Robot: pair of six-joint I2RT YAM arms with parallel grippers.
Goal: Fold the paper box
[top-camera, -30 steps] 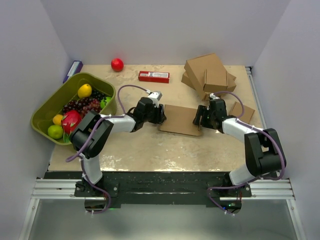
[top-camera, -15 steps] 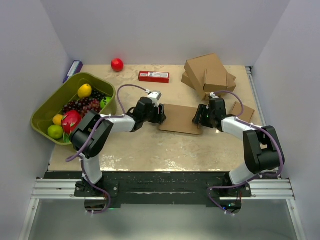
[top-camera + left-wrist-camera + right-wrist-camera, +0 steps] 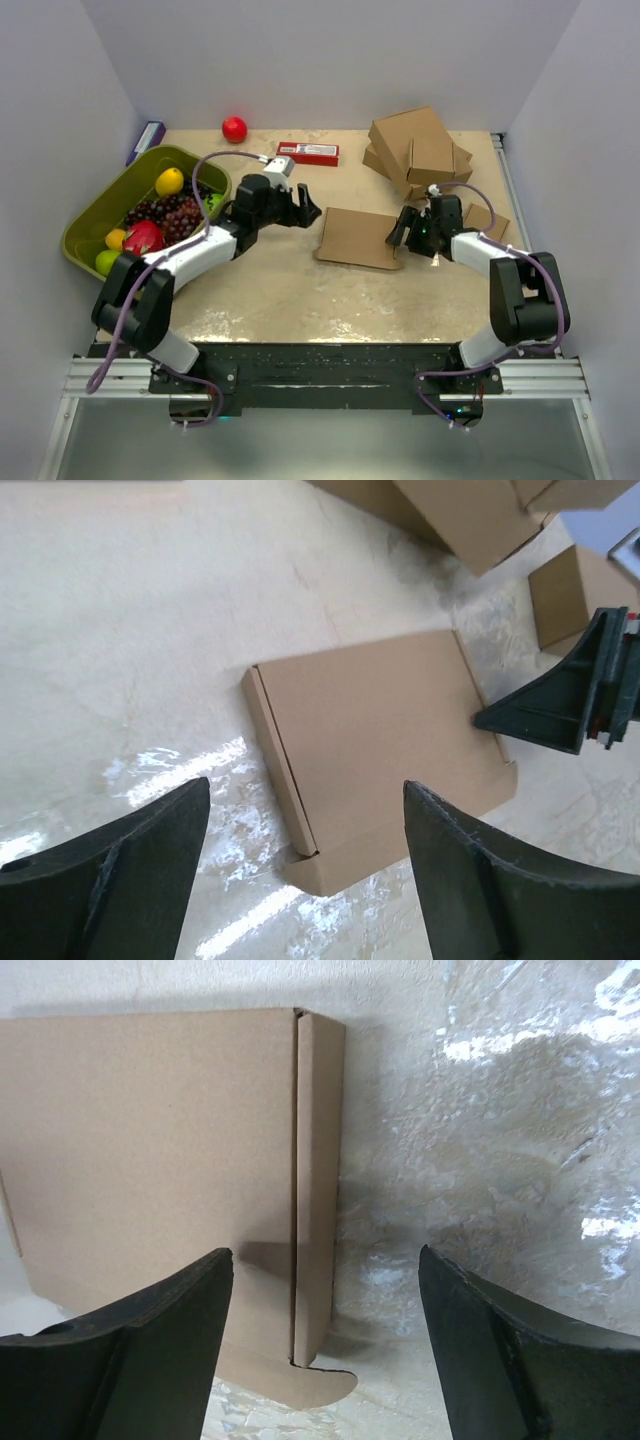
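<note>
Paper box (image 3: pixel 360 238): thin, flat, plain brown cardboard rectangle, closed. A narrow folded strip runs along one short edge, and a rounded tab sticks out at a corner. It lies flat mid-counter (image 3: pixel 280 300), between the two arms.

Left end effector (image 3: pixel 298 211): fingers spread, holding nothing, clear of the box's left edge. Half a second ago it sat against that edge; the arm has since swung back toward the basket (image 3: pixel 100 205).

Right end effector (image 3: pixel 402 231): fingers spread, nothing gripped, still at the box's right edge. The box has barely moved.

Count:
- paper box: 1
- pile of brown boxes (image 3: pixel 415 148): 1
- small brown box (image 3: pixel 487 221): 1
- red ball (image 3: pixel 234 129): 1
- red packet (image 3: pixel 307 153): 1
- green fruit basket: 1
</note>
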